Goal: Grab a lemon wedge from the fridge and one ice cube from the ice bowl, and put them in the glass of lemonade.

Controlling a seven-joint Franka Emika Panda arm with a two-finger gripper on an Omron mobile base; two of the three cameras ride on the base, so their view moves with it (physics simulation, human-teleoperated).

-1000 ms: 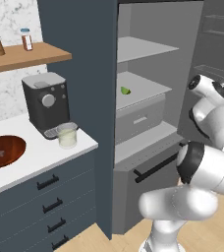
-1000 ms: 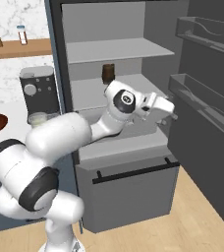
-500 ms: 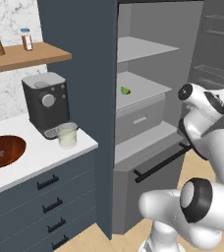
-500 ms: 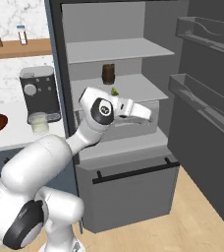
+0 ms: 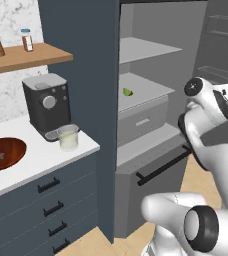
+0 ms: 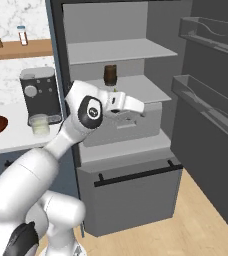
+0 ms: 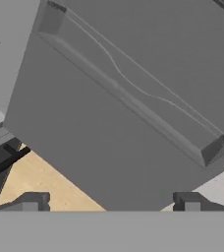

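Gripper [image 7: 109, 202] hangs empty with jaws spread wide, facing the open fridge [image 5: 156, 130] door; lemon wedge [image 5: 127, 92] sits on the middle shelf, glass [image 5: 68, 138] beside the bowl [image 5: 3, 154] on the counter

The fridge [image 6: 136, 65] stands open; a dark jar [image 6: 110, 75] (mid-shelf, at the back) narrows access there.
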